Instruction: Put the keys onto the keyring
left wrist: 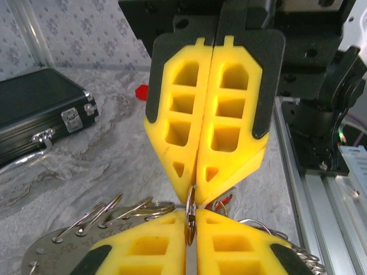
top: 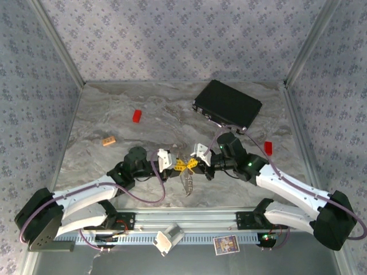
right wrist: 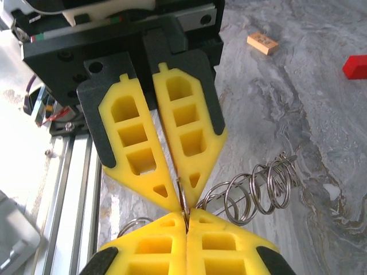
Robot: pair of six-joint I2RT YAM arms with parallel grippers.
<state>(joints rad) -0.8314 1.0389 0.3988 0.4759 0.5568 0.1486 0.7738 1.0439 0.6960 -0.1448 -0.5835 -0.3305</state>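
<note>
— Are the jaws of the right gripper (top: 194, 164) closed?
— Clamped tight on the keyring (right wrist: 182, 197), a thin silver ring standing on edge over the middle of the desk (top: 114, 112).
— And the left gripper (top: 179, 166)?
— Its jaws pinch the same ring from 9 o'clock, barely a sliver apart. The tips meet nose to nose; the arms reach in from 8 and 4 o'clock, elbows bent.

There are two red blocks (top: 137, 116) (top: 268, 148), one tan-orange block (top: 109, 140), one black case (top: 227, 103), and one bunch of metal rings (left wrist: 135, 207) too tangled to count singly.
</note>
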